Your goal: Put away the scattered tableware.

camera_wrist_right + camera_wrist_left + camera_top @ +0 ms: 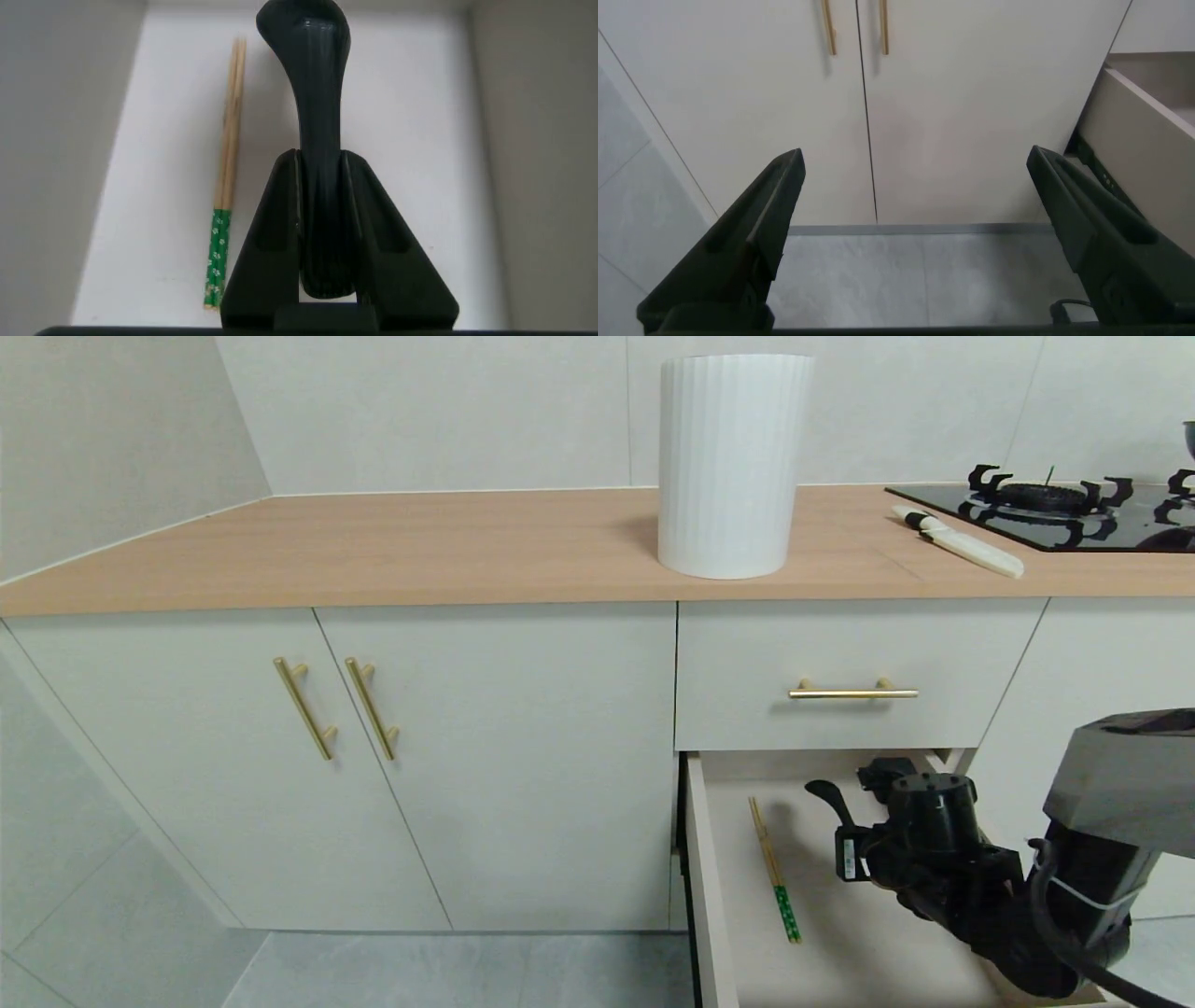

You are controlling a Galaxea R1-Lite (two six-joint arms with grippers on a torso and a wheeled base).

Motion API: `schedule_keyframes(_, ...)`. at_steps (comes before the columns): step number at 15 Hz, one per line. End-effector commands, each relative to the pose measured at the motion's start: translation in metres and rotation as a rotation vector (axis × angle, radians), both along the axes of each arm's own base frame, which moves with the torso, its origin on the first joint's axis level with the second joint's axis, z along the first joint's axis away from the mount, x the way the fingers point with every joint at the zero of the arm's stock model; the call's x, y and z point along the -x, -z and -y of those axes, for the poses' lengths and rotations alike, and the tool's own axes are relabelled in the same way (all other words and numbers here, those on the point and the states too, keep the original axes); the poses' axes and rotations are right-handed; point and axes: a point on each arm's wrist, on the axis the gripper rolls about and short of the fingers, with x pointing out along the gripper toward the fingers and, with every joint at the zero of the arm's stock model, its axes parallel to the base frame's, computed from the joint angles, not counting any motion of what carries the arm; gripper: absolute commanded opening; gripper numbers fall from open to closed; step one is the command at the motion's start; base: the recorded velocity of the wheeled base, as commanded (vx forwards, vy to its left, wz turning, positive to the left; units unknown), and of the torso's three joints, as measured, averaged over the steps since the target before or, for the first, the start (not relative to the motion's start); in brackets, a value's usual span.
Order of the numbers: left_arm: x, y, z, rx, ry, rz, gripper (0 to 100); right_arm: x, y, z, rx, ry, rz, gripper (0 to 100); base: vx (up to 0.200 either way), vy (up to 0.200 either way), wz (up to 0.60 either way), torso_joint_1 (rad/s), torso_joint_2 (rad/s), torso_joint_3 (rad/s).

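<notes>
The lower drawer (707, 859) stands pulled open, and a pair of bamboo chopsticks (773, 870) with green ends lies on its floor near the left wall. My right gripper (861, 847) hangs over the drawer, to the right of the chopsticks, shut on a black spoon (829, 798). In the right wrist view the spoon (308, 84) sticks out past the gripper (318, 182), with the chopsticks (224, 224) lying beside it. A white-bladed knife (957, 541) lies on the wooden counter near the hob. My left gripper (915, 163) is open and holds nothing, low before the cabinet doors.
A tall white ribbed container (728, 467) stands on the counter above the drawers. A black gas hob (1055, 509) is at the far right. The upper drawer with its brass handle (852, 692) is closed. Two cabinet doors (336, 709) are closed at the left.
</notes>
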Motion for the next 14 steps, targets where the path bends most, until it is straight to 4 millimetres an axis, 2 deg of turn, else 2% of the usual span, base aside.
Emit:
schedule_keyframes(1, 0.0, 0.0, 0.0, 0.0, 0.0, 0.001, 100, -0.004, 0.026, -0.001, 0.028, 0.001, -0.074, 0, 0.0, 0.0, 0.0, 0.0, 0.0, 0.0)
schedule_keyframes(7, 0.0, 0.0, 0.0, 0.0, 0.0, -0.001, 100, -0.005, 0.045, 0.001, 0.081, 0.008, -0.22, 0, 0.0, 0.0, 0.0, 0.0, 0.0, 0.0)
schedule_keyframes(14, 0.0, 0.0, 0.0, 0.0, 0.0, 0.001, 100, -0.005, 0.046, 0.001, 0.083, 0.009, -0.224, 0, 0.0, 0.0, 0.0, 0.0, 0.0, 0.0)
